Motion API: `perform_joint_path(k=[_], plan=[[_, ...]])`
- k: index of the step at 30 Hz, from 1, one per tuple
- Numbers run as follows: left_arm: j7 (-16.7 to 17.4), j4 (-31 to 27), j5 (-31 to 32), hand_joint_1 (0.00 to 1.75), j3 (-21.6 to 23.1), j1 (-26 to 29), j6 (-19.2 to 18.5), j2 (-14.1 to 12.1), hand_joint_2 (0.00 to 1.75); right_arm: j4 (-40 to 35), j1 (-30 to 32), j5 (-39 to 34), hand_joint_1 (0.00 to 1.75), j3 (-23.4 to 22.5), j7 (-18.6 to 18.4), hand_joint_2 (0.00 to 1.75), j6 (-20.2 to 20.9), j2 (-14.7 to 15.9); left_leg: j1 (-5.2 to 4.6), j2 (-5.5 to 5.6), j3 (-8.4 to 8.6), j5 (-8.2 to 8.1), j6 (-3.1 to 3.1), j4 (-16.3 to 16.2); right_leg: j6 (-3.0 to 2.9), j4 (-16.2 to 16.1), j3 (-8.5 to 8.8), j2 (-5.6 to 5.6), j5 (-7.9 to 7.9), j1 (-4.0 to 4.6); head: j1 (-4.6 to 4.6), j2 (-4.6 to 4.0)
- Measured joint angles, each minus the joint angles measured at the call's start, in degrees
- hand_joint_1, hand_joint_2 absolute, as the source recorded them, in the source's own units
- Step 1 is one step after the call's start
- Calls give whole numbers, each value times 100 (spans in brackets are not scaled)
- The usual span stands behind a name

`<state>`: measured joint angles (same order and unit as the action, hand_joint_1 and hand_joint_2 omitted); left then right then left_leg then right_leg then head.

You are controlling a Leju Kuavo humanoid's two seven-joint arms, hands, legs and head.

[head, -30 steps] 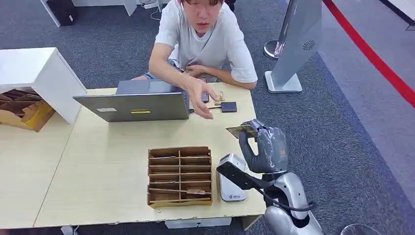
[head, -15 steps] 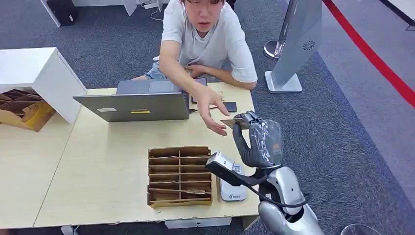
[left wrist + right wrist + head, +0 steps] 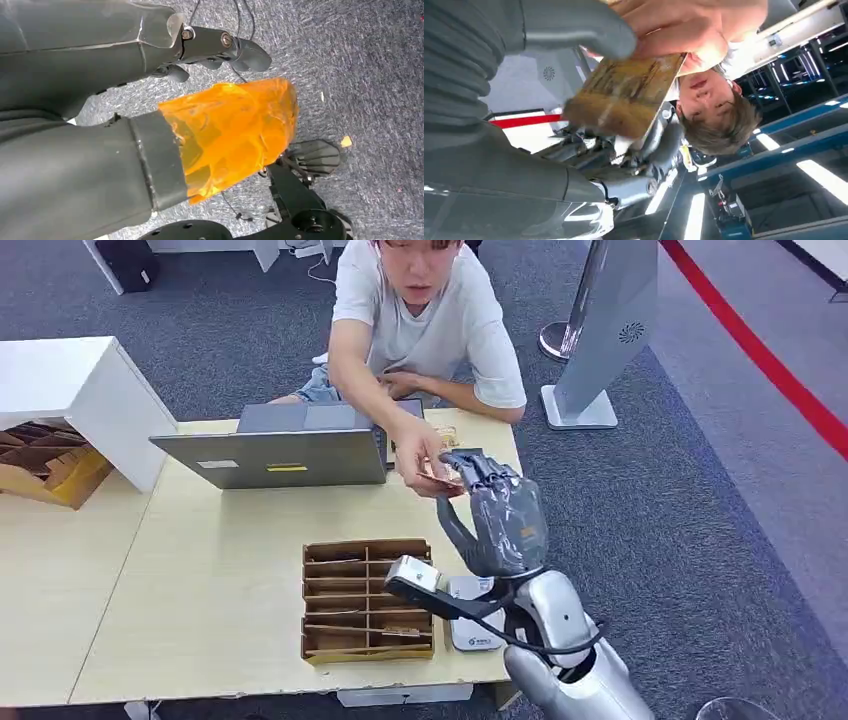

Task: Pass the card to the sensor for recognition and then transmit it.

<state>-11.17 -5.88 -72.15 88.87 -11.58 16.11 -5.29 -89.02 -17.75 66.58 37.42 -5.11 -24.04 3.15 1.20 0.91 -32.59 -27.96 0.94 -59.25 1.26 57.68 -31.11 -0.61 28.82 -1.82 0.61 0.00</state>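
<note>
My right hand is raised over the far right part of the table and pinches a brownish card at its fingertips. A person's hand reaches across from behind the table and has its fingers on the same card. In the right wrist view the card sits between my grey thumb and the person's fingers. The white sensor stands on the table below my forearm. My left hand, its thumb wrapped in orange tape, hangs over grey carpet with fingers apart and nothing in it.
A brown cardboard organizer with several compartments stands left of the sensor. An open grey laptop sits at the table's far side, in front of the seated person. A white cabinet stands at the left.
My right hand has carried the card up and away from the sensor toward the person. The person's hand has reached forward and now touches the card.
</note>
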Motion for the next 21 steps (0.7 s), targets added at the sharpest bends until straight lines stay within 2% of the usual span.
perform_joint_path(k=[4,12,13,19,20,21], plan=[[4,0,15,0,0,-5,0,0,0,31,-23,-75,0,50,-7,175,-2,-17,0,0,0,0,0,0,0,0,0,0,0,0,2,0],[20,0,33,0,0,-18,0,0,0,37,-25,-781,0,133,103,175,146,-17,0,0,0,0,0,0,0,0,-1,0,0,0,0,0],[20,0,33,0,0,-21,2,0,0,37,-26,-798,0,136,107,0,153,-17,0,0,0,0,0,0,0,0,-1,0,0,0,2,0],[20,0,9,0,0,-25,0,0,0,13,-9,-1093,0,153,255,0,221,-17,0,0,0,0,0,0,0,0,-2,0,0,0,2,0],[20,0,-7,0,0,-25,0,0,0,-7,9,-1143,0,155,297,175,221,-17,0,0,0,0,0,0,0,0,-2,0,0,0,0,0],[20,0,-24,0,0,-25,0,0,0,-39,36,-1204,0,155,341,175,214,-17,0,0,0,0,0,0,0,0,-2,0,0,0,0,0]])
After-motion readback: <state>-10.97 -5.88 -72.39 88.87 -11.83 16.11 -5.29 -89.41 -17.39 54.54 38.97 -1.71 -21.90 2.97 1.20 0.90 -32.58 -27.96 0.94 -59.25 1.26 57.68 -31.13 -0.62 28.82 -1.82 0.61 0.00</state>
